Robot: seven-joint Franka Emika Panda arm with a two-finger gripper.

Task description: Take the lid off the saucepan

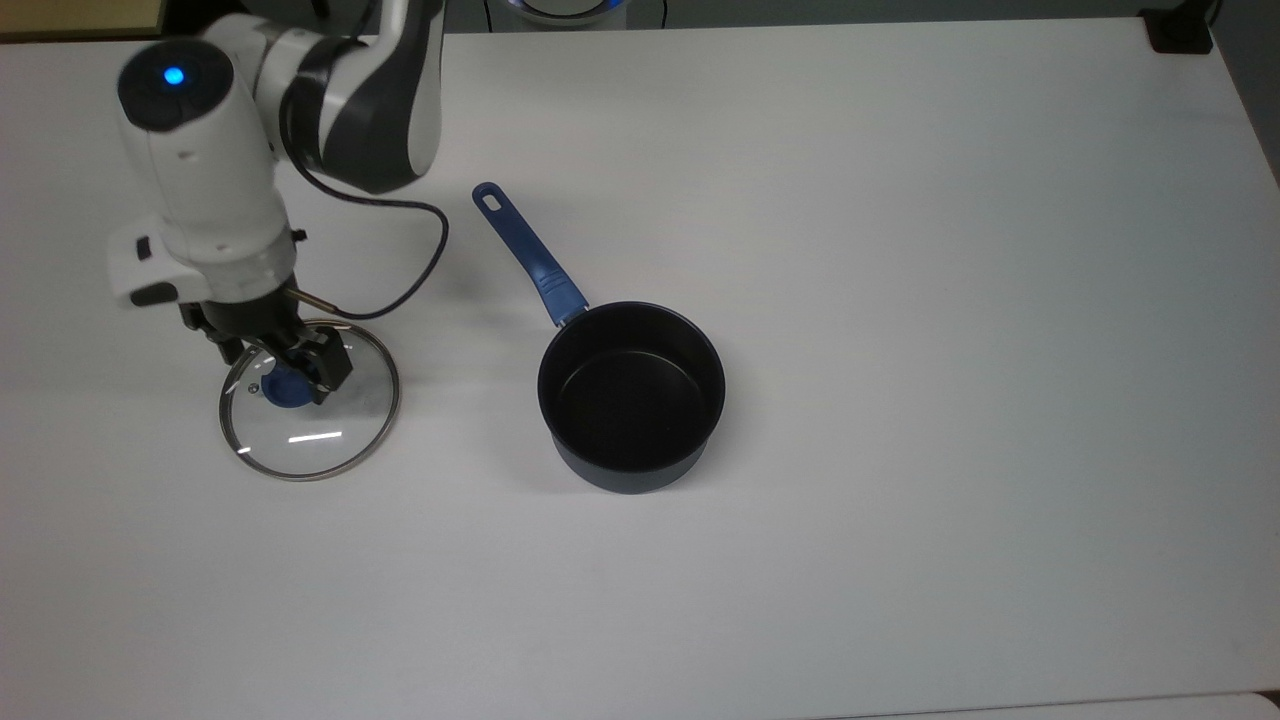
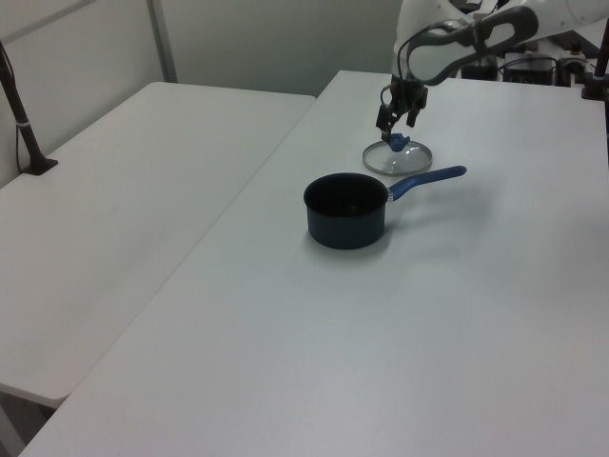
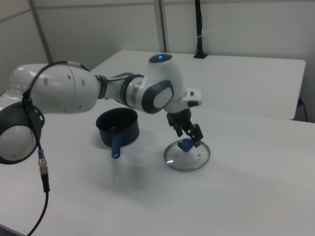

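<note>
Gripper: the gripper (image 2: 398,118) hangs just above the lid's blue knob (image 3: 185,144), fingers apart and gripping nothing (clearest in the left view).
Lid: the lid (image 1: 310,400) lies flat on the white table (image 1: 900,300), at the top view's left; clear glass, thin metal rim, small vent hole beside the knob.
Saucepan: the saucepan (image 1: 631,396) stands uncovered, well apart from the lid, to the top view's right; dark navy, black inside.
Handle: the long blue handle (image 1: 528,254) points to the top view's upper left, with a hole at its end.

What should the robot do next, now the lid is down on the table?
Probably lift straight up and away. The lid lies flat on the table, apart from the saucepan, and the open fingers sit just above its blue knob, so nothing needs holding.
</note>
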